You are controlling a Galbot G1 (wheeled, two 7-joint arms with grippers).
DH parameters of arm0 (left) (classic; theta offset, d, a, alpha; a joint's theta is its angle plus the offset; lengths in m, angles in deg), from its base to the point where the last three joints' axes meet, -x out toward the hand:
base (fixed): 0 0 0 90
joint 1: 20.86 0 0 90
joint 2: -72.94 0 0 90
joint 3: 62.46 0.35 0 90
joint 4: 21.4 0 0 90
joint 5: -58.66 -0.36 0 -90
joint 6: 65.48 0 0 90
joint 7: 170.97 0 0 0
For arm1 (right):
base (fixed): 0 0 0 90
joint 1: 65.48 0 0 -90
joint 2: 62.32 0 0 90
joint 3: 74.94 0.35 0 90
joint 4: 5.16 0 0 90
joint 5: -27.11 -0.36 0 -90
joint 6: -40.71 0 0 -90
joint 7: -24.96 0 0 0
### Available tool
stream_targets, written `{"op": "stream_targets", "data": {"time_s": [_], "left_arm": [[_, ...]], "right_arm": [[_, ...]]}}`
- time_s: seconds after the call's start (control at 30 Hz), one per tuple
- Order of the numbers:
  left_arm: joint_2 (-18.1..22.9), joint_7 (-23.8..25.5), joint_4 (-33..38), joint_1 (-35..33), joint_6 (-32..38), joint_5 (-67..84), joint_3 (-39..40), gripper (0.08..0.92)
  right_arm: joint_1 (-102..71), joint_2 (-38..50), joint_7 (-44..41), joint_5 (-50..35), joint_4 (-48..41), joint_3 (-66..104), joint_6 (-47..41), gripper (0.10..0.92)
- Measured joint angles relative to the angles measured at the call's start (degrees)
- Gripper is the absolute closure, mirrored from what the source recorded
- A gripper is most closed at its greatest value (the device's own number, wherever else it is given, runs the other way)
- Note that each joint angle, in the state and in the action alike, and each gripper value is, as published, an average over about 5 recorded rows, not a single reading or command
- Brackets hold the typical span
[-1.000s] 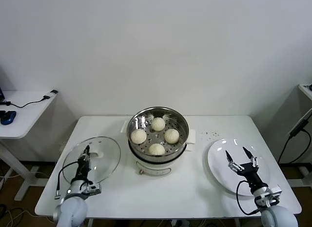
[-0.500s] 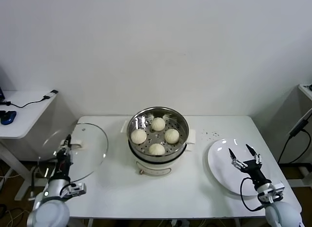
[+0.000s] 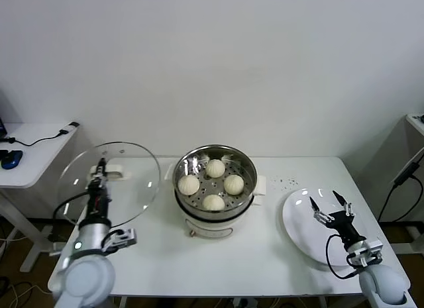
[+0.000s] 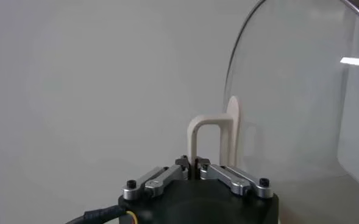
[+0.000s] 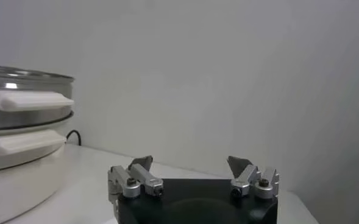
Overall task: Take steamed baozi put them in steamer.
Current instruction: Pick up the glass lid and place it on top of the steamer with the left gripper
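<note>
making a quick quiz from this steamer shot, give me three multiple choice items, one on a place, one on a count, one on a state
1. Where is the white plate?
A. at the table's right end, under the right gripper
B. on top of the steamer
C. at the table's left end

2. How many baozi lie in the steamer?
A. two
B. four
C. six

3. What is the left gripper doing?
A. hanging open over the plate
B. shut on the glass lid's handle, lid held up and tilted
C. shut on a bun

Answers:
1. A, the head view shows the plate at the right end with the open right gripper above it.
2. B, four baozi sit on the perforated tray.
3. B, the left wrist view shows its fingers closed on the handle of the glass lid, raised left of the steamer.
</note>
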Motion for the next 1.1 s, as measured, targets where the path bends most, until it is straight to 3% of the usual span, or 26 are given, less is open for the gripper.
{"op": "stream_targets", "data": {"time_s": [0.47, 0.83, 1.1], "left_arm": [[9.3, 10.5, -5.5, 18.5, -8.5, -8.1, 22.7, 0.856], [17.2, 11.6, -15.0, 25.8, -9.9, -10.1, 32.4, 0.856], [20.0, 10.8, -20.9, 28.2, -9.9, -10.3, 35.1, 0.856]], "right_arm": [[1.3, -0.1, 0.0, 1.0, -2.3, 0.4, 0.4, 0.203], [1.8, -1.0, 0.0, 1.8, -3.0, 0.4, 0.7, 0.203], [1.8, -1.2, -0.1, 1.9, -3.3, 0.7, 0.9, 0.203]]}}
